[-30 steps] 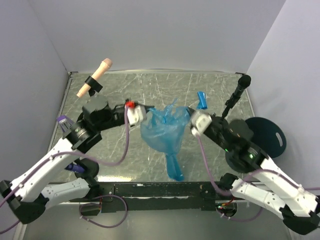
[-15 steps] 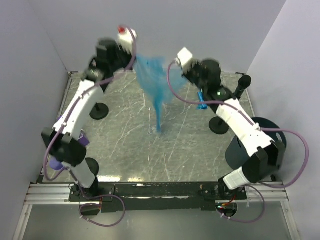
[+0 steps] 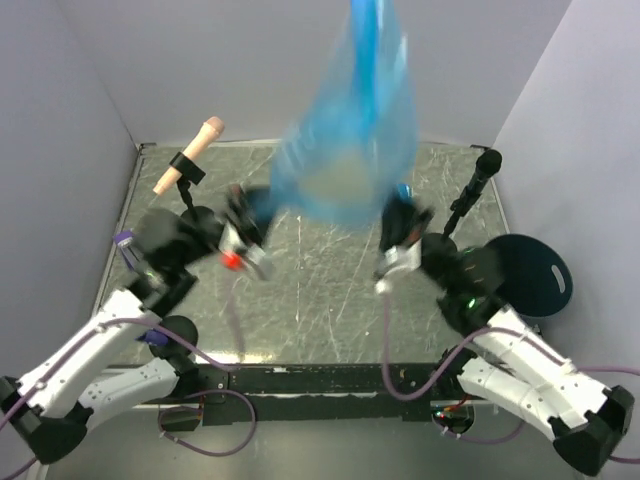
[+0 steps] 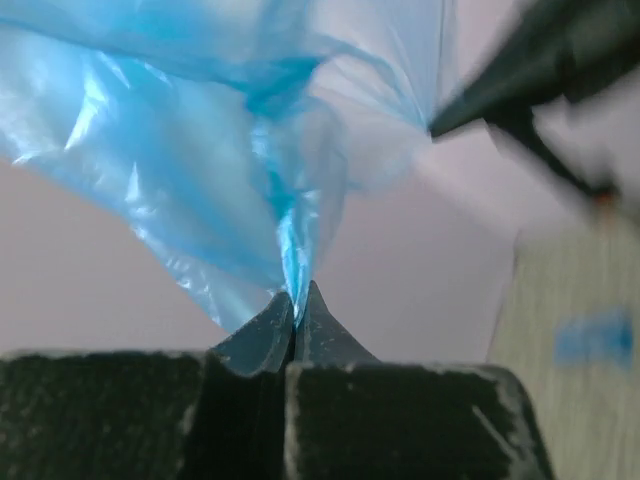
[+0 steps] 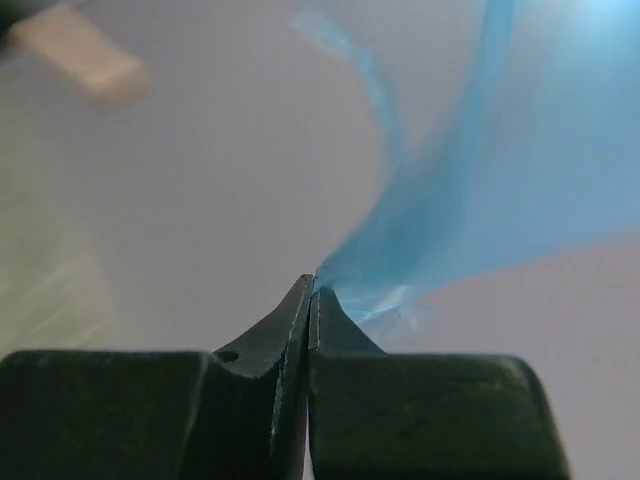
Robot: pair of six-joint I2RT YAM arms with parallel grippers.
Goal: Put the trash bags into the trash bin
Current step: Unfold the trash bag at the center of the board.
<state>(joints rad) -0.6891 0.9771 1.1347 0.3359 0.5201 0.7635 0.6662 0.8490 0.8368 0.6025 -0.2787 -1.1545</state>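
Scratched grey tabletop [image 3: 300, 300] boxed in by pale walls, seen from above. High over its middle, ballooned and blurred by motion: one of the trash bags [image 3: 350, 130], thin blue film stretched between two claws and well clear of the surface.

Pinched at its lower left edge by the left gripper [image 3: 255, 207], jaws pressed fully together on a pleat of film, plain in the left wrist view. Pinched at its lower right edge by the right gripper [image 3: 398, 215], likewise closed tight, with a thin tail of blue running out from between the tips in the right wrist view.

Off at the table's right edge, beside the right arm: the trash bin [image 3: 535, 275], dark, round, with a slot handle, well apart from the lifted bag and showing nothing blue.

Flanking the scene at the far corners: a pink-headed microphone [image 3: 190, 155] on the left and a black microphone [image 3: 481, 172] on the right, both on stands.

On the tabletop in the left wrist view: a blurred blue patch [image 4: 595, 335], perhaps a second bag rolled tight, too smeared to tell.

Judged well short of done: one bag up and shared between both claws, none delivered. Left to do, by the look of it: carrying the film rightward, lowering it over the bin, letting go, then fetching any other bag.
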